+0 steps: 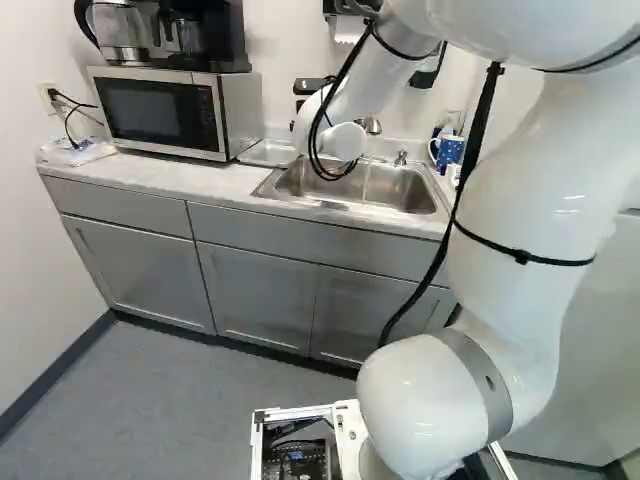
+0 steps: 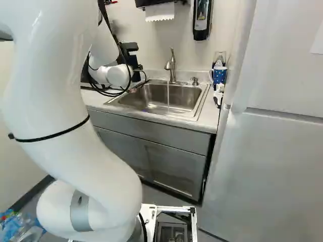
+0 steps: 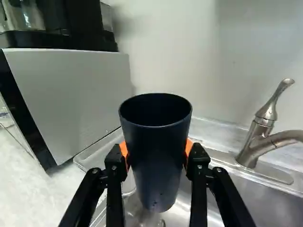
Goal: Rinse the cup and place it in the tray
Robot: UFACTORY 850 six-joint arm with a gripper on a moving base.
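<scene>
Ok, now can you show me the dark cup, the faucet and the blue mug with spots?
Dark cup [image 3: 154, 156]: wrist view, on its outer side.
Faucet [image 3: 254, 142]: wrist view, on its metal body.
Blue mug [image 2: 219, 76]: right base view, on its spotted side.

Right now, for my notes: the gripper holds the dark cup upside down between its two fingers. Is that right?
Not quite. The wrist view shows the dark cup upright, its open mouth facing up. The rest is right: the gripper holds it between its two fingers.
</scene>
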